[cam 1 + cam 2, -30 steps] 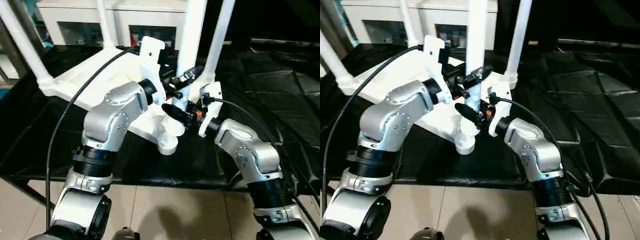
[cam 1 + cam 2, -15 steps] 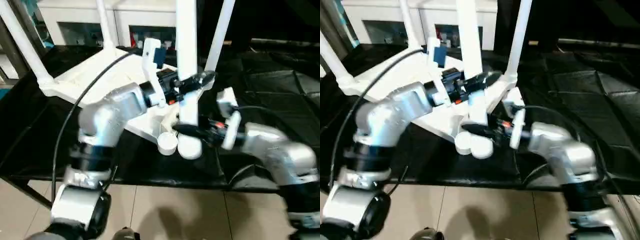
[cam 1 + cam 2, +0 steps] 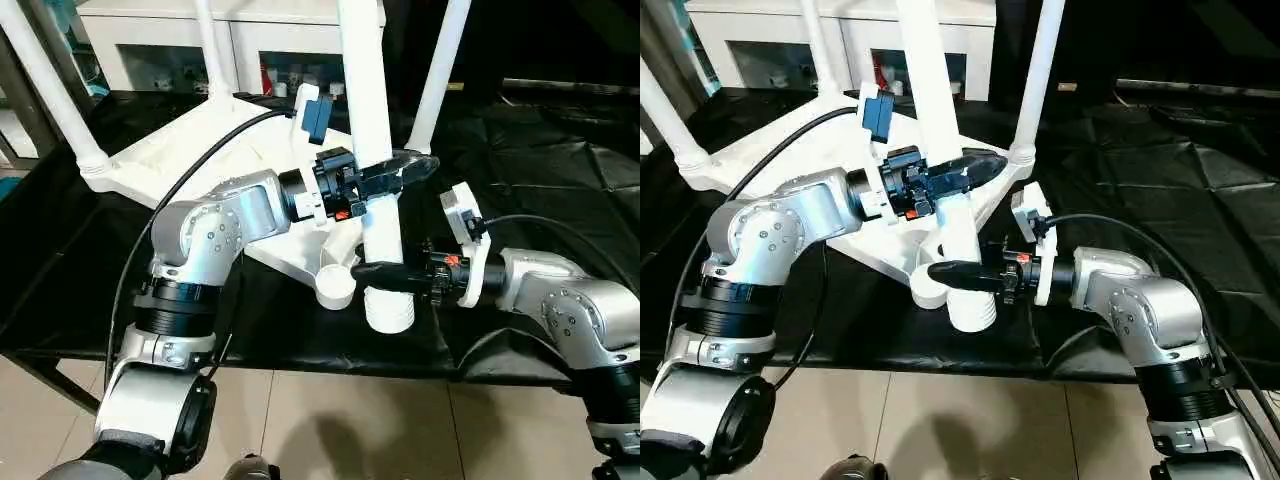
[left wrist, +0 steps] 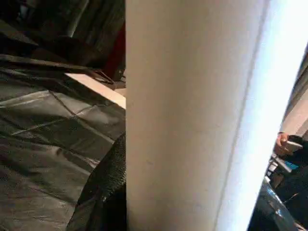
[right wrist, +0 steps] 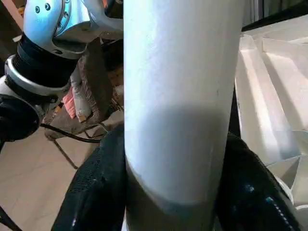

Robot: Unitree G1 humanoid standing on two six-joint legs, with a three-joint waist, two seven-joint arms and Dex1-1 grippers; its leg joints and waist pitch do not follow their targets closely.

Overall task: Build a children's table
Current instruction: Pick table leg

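1. Loose leg (image 3: pixel 375 170) stands near upright, gripped at two heights: left jaws (image 3: pixel 392 176) clenched round its middle, right jaws (image 3: pixel 385 277) clenched just above its wide lower end.
2. Leg's lower end hangs just beside the empty corner socket (image 3: pixel 336 287), not seated in it.
3. Table top (image 3: pixel 190 150) lies underside up on the black-covered desk (image 3: pixel 520 150); three legs already stand in its other corners.
4. Socket sits near the desk's front edge; bare black cover lies open to the right.
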